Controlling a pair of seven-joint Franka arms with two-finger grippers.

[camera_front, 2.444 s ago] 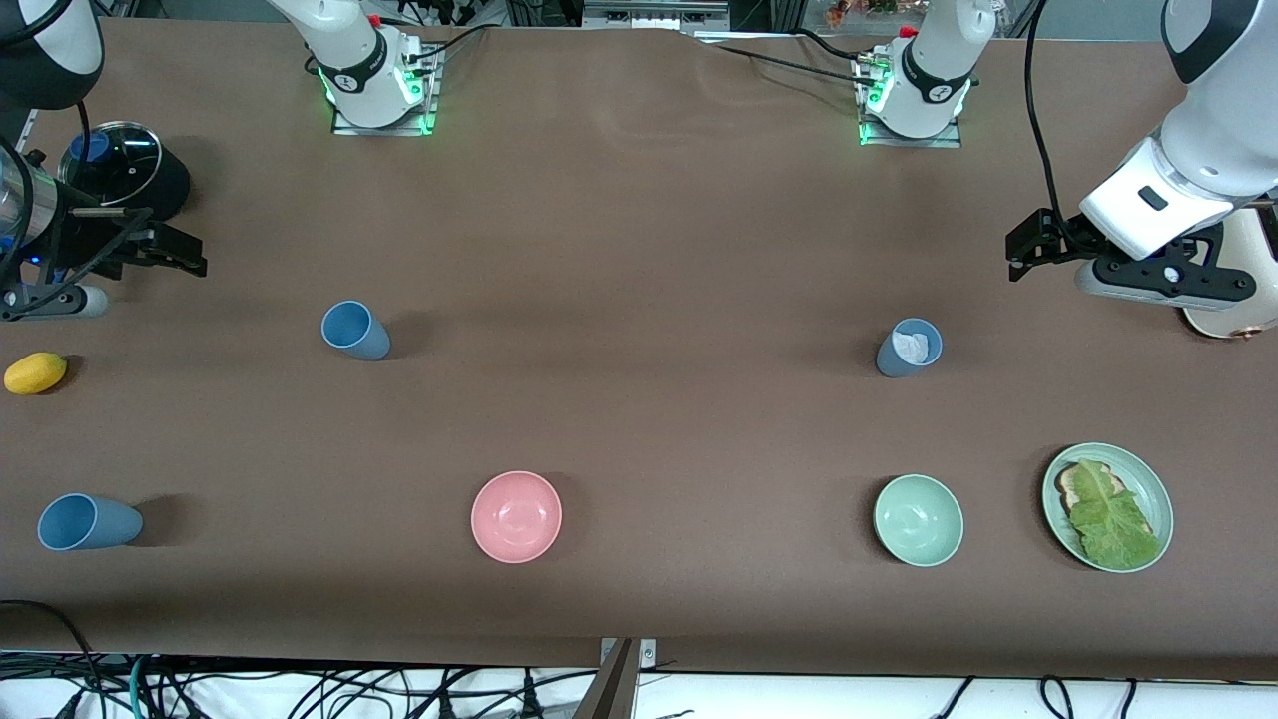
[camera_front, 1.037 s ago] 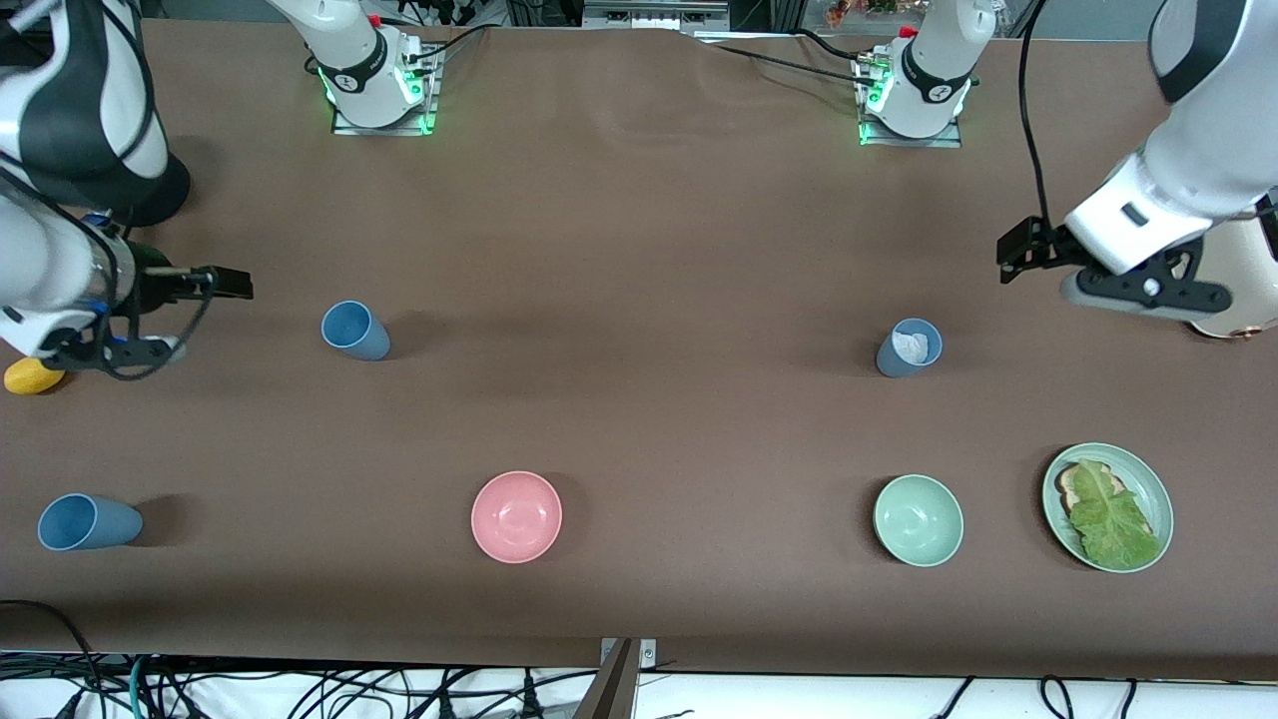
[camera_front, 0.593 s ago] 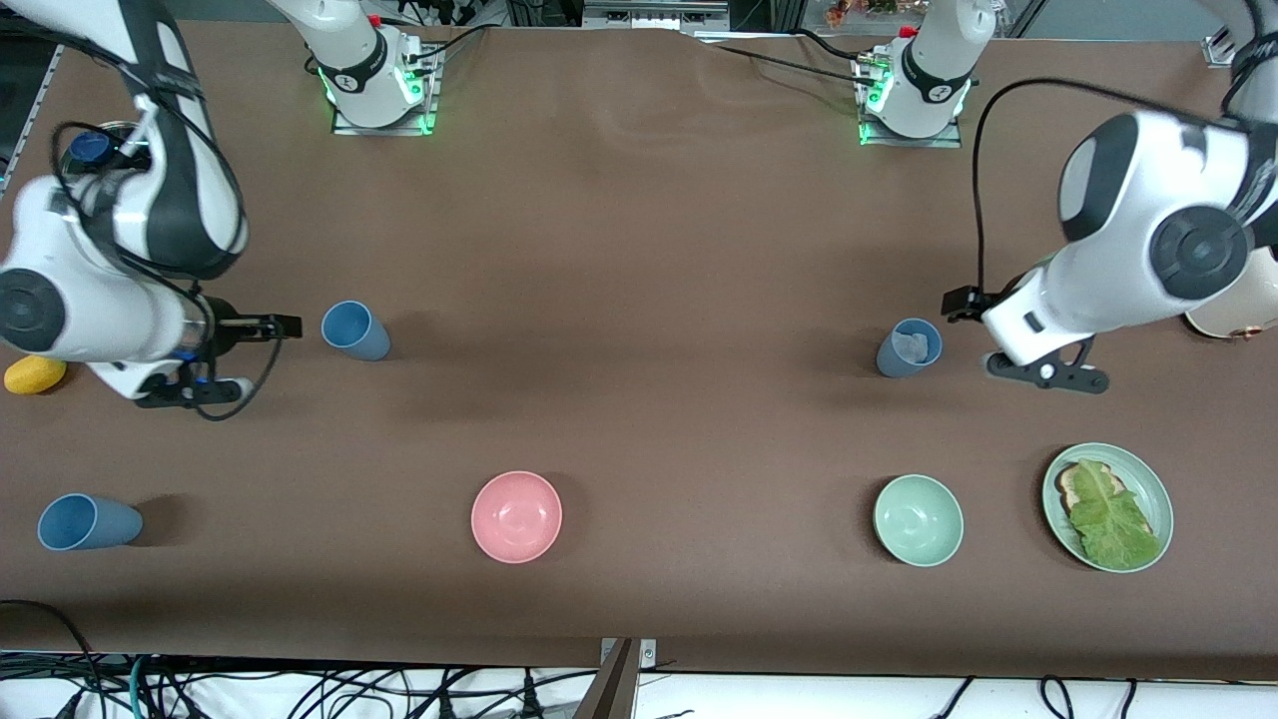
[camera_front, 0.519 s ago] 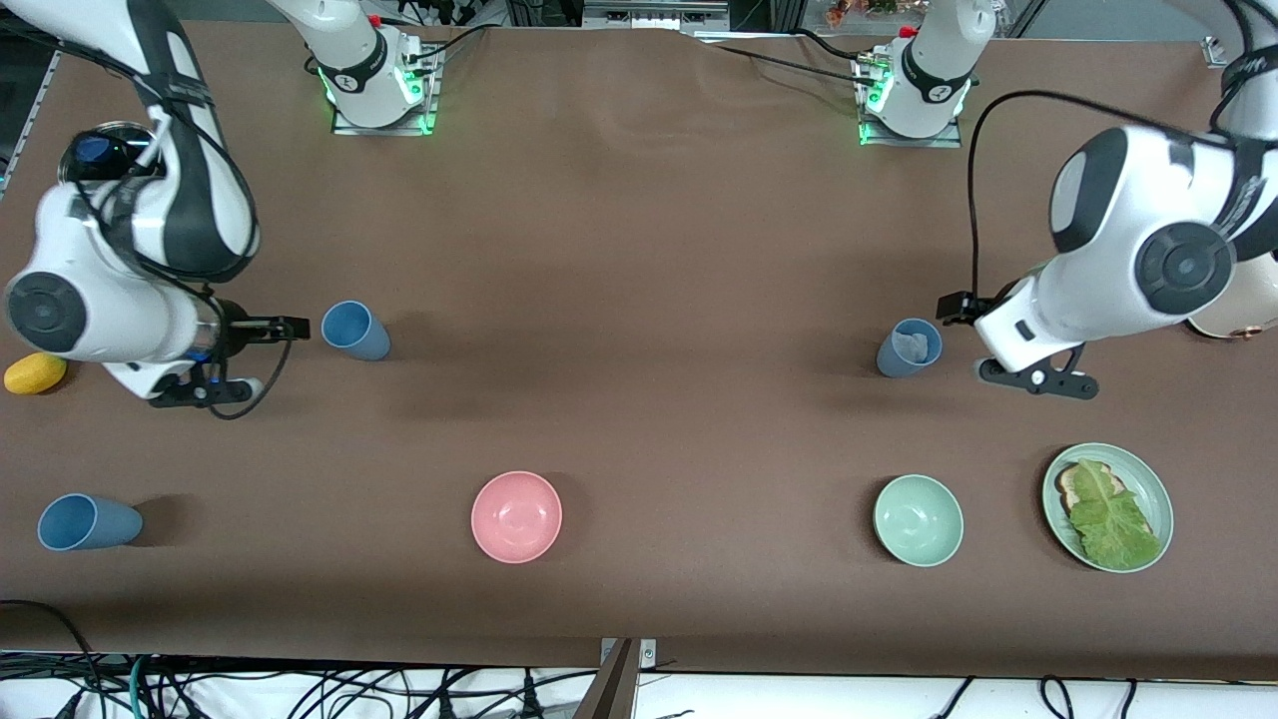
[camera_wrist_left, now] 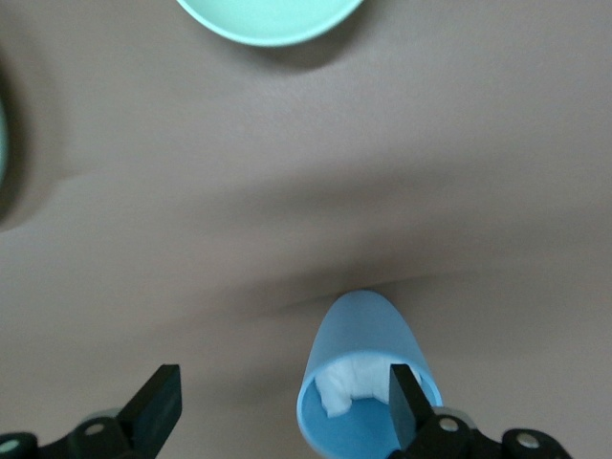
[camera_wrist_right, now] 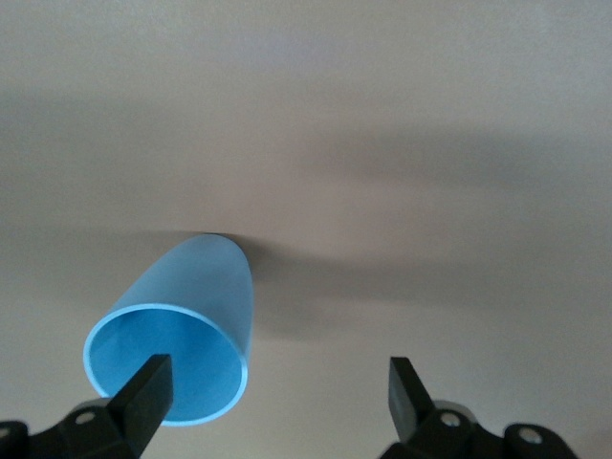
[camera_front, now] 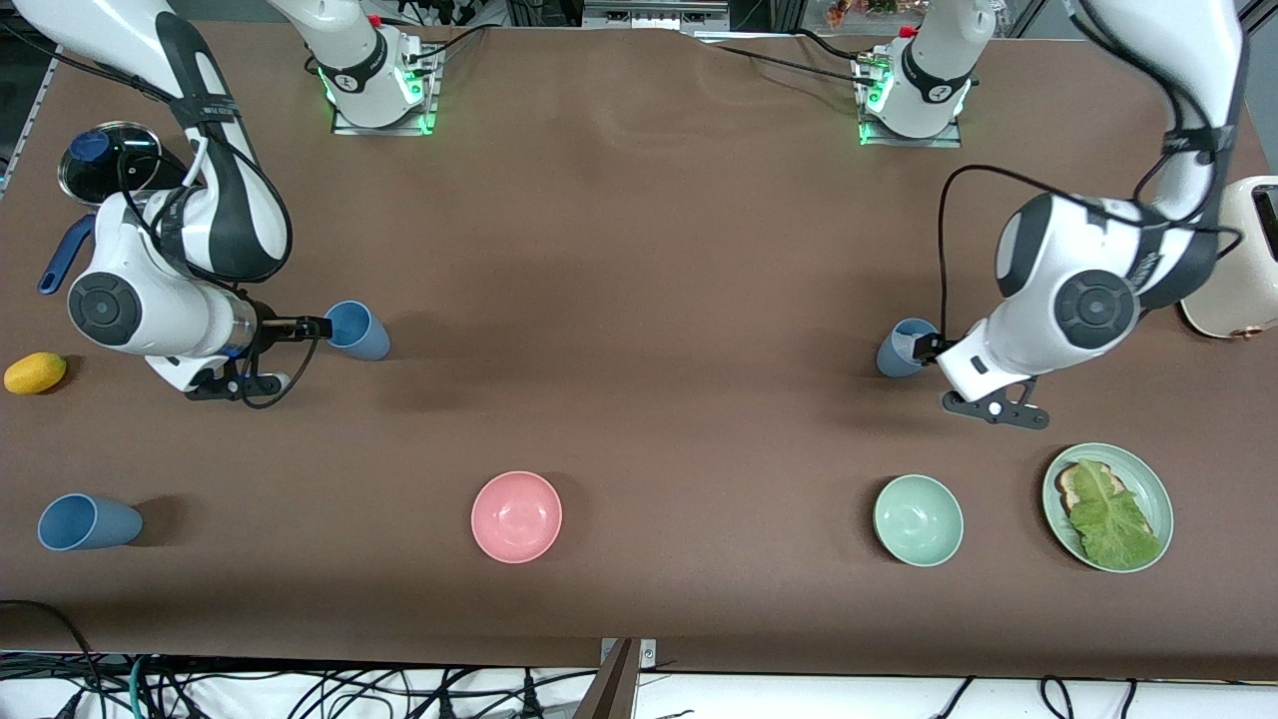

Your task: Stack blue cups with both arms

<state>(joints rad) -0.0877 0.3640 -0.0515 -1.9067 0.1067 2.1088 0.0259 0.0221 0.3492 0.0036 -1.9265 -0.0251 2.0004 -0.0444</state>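
- Left gripper (camera_wrist_left: 282, 406): jaws wide, still well above the rim of the greyer blue cup (camera_front: 904, 348), which holds something white. One finger overlaps the rim; not centred, nothing held.
- Right gripper (camera_wrist_right: 277, 397): jaws wide, still above the empty blue cup (camera_front: 356, 330); one finger overlaps its mouth, no grasp.
- Third blue cup (camera_front: 85, 522): apart, nearer the front camera at the right arm's end.
- Progress: nothing stacked; grasping, lifting and nesting remain.
- Pink bowl (camera_front: 516, 516) and green bowl (camera_front: 918, 520) untouched.

- Blue cup (camera_front: 357, 330) upright, toward the right arm's end.
- Greyer cup (camera_front: 904, 348) upright, white wad inside.
- Third cup (camera_front: 88, 522) upright, nearest the front camera.
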